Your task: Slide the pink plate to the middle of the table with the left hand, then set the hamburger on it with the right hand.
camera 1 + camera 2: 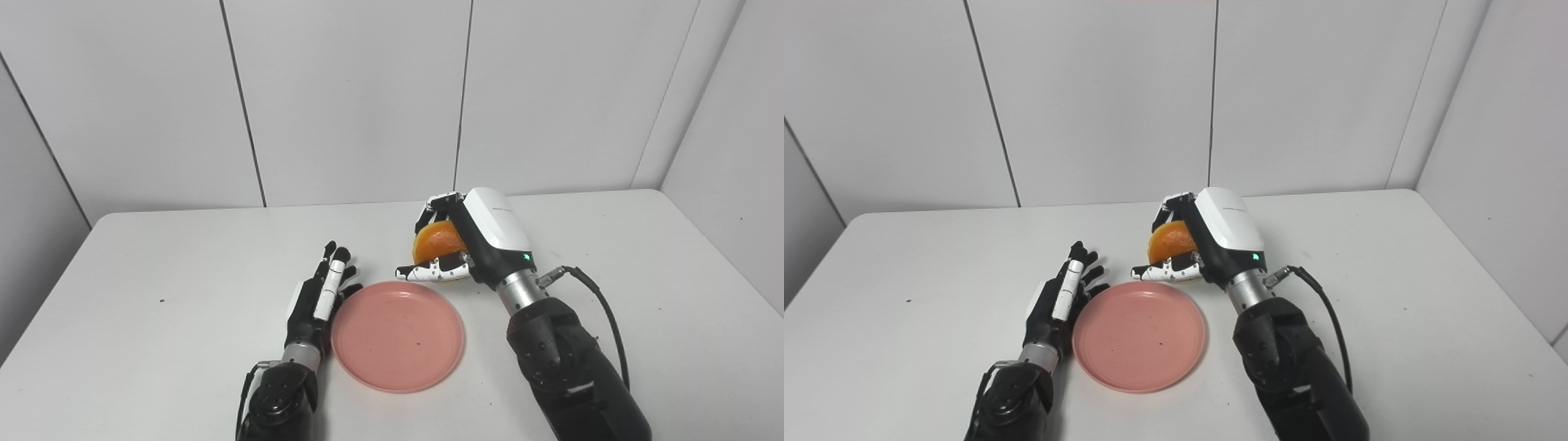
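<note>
on a white table (pixel 153 263), the pink plate (pixel 397 335) lies flat near the middle, toward the near edge, with nothing on it. the left hand (pixel 318 300) rests just beside the plate's left rim, fingers stretched out and spread apart, holding nothing; whether it touches the rim cannot be told. the right hand (pixel 456 245) is just beyond the plate's far right edge, its fingers and thumb clamped around the hamburger (pixel 436 240), whose orange bun shows between them. the burger is beside the plate, not over it. grey wall panels (pixel 355 92) stand behind the table.
</note>
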Controlling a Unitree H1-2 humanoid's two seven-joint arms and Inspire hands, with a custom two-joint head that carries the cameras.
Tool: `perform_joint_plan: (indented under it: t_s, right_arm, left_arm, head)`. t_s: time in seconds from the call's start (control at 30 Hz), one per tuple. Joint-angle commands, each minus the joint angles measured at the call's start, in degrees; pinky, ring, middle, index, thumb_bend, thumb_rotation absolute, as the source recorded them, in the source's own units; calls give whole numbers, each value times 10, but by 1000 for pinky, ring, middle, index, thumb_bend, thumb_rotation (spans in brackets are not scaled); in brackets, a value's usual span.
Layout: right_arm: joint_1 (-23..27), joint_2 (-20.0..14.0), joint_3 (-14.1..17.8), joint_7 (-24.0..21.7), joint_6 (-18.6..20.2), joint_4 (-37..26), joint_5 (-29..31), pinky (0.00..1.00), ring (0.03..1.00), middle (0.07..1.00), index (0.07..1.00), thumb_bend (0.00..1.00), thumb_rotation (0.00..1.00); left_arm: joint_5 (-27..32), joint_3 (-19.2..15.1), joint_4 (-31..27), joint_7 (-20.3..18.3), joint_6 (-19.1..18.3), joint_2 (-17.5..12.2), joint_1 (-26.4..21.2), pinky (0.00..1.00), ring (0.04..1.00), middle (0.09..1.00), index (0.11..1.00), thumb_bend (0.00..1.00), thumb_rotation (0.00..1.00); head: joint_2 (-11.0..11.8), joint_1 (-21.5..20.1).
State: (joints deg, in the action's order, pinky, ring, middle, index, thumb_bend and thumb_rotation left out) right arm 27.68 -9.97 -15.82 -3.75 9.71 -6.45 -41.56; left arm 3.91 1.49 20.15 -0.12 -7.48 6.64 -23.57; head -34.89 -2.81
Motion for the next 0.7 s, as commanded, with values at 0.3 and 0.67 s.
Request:
perform_joint_plan:
  t_s: [0.3,0.67]
  right_arm:
    - [-19,16,-17,18,-33,9,12,201,258,331,377,562,252]
    - [-43,30,-21,28,-38,36,27,192,243,312,348,560,259]
  left_arm:
    - [-7,3,-2,3,-10,8,-1,909,890,939,995,842,859]
    - [-8,7,2,-2,-9,8,1,888,906,944,1000,830,868]
  head:
    - [-5,11]
    - [-8,18]
